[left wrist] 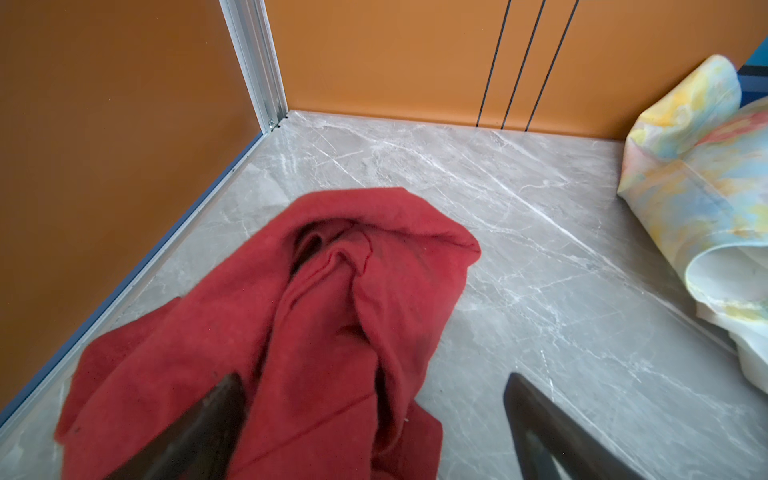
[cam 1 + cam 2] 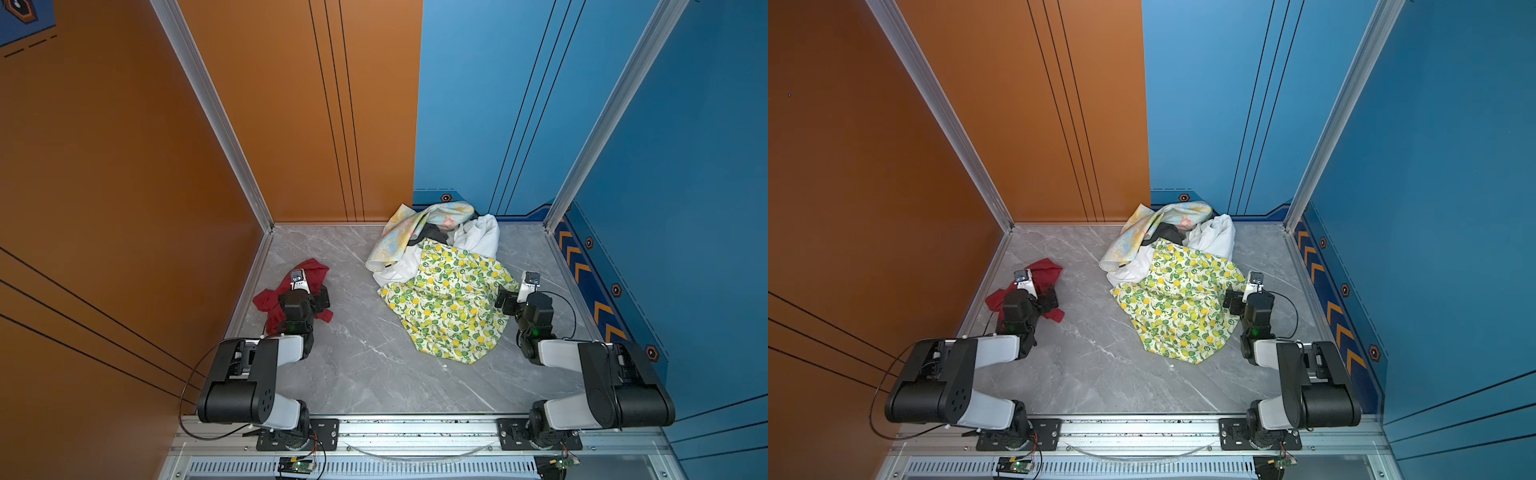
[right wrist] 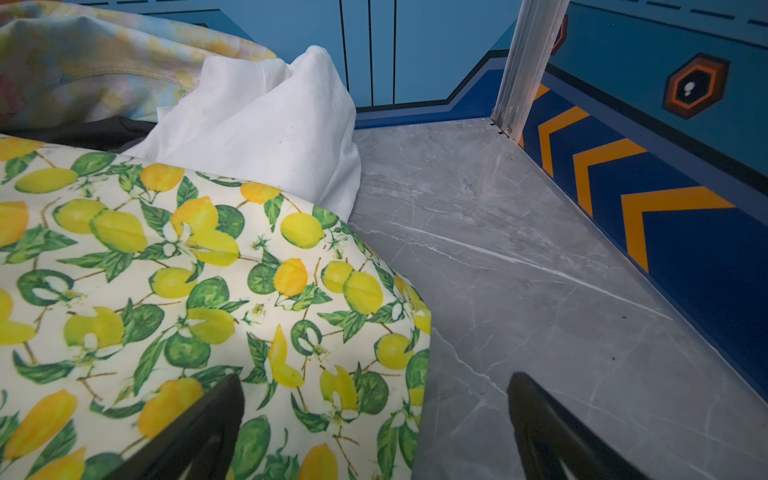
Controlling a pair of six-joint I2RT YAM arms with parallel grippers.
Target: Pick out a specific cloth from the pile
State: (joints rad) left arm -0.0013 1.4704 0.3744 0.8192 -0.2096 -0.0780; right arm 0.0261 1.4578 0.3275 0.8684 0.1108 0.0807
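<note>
I judge the pick all but done: the crumpled plain dark red cloth (image 1: 332,311) lies on the grey marble tabletop (image 1: 540,249) between and beneath the wide-spread, empty fingers of my left gripper (image 1: 374,380), well apart from the heap of mixed fabrics (image 2: 440,291), at whose edge my right gripper (image 3: 374,380) hangs equally wide and empty.

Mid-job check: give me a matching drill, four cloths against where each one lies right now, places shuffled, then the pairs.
Cloths
1. dark red cloth
2. lemon-print cloth
3. white cloth
4. pastel floral cloth

Places
A. front of the pile, by the right gripper
B. apart from the pile, under the open left gripper
C. back right of the pile
D. back left of the pile

Pairs: 1-B, 2-A, 3-C, 4-D
</note>
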